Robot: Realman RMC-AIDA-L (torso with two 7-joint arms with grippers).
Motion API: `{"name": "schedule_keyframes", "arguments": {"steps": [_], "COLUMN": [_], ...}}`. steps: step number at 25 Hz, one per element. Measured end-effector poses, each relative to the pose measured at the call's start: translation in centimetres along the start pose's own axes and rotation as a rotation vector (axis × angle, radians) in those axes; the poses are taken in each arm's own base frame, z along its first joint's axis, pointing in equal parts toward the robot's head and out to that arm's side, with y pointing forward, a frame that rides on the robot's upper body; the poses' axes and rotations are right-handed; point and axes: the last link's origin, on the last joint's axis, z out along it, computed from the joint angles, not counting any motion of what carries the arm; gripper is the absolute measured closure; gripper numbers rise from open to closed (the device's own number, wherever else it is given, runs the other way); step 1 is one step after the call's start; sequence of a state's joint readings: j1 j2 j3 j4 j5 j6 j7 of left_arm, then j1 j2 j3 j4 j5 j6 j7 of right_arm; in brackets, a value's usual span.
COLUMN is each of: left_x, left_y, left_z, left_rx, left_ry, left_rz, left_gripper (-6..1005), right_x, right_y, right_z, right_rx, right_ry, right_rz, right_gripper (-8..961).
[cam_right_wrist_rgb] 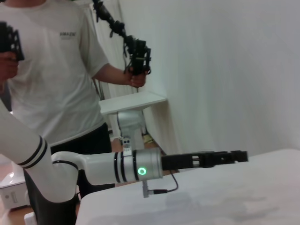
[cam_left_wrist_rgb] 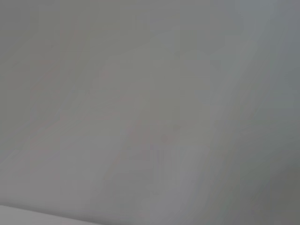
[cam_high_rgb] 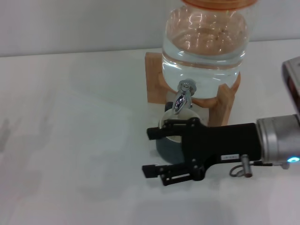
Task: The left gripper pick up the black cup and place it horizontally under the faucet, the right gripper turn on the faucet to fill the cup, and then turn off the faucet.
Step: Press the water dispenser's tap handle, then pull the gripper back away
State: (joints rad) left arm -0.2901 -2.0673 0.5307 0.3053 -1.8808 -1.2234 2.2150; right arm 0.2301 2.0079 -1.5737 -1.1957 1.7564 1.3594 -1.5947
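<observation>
The black cup (cam_high_rgb: 167,148) stands upright on the white table, directly below the faucet (cam_high_rgb: 182,100) of the clear water jar (cam_high_rgb: 204,44). Only its dark side and a bit of cream rim show. My right gripper (cam_high_rgb: 152,152), black with a white label on its flat arm, reaches in from the right. It is open and empty, and its body covers the cup's right part, with one finger by the rim and the other in front of the cup. The left gripper is out of the head view, and the left wrist view shows only a blank grey surface.
The jar rests on a wooden stand (cam_high_rgb: 154,79) at the back of the table (cam_high_rgb: 70,140). A grey box-like part (cam_high_rgb: 291,82) juts in at the right edge. The right wrist view shows a white-and-silver arm with a green light (cam_right_wrist_rgb: 140,171) over the table, and a person (cam_right_wrist_rgb: 56,70) behind.
</observation>
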Motion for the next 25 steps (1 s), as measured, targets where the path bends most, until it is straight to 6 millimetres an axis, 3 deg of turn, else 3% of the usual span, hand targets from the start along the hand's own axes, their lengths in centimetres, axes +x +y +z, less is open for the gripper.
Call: {"name": "schedule_keyframes", "arguments": {"steps": [9, 25], "left_x": [-0.3, -0.5], "left_y": [-0.1, -0.3], "left_z": [-0.5, -1.1], "left_rx": [0.009, 0.015], "left_ry": [-0.007, -0.007], "left_rz": [-0.004, -0.009], "left_gripper": [429, 430], "right_x": [-0.7, 0.2], "right_y": [-0.2, -1.0], "right_z": [2.3, -0.6], "right_rx": [0.071, 0.208], "right_ry": [0.016, -0.002], "right_rz": [-0.019, 0.020], "right_gripper": [130, 131]}}
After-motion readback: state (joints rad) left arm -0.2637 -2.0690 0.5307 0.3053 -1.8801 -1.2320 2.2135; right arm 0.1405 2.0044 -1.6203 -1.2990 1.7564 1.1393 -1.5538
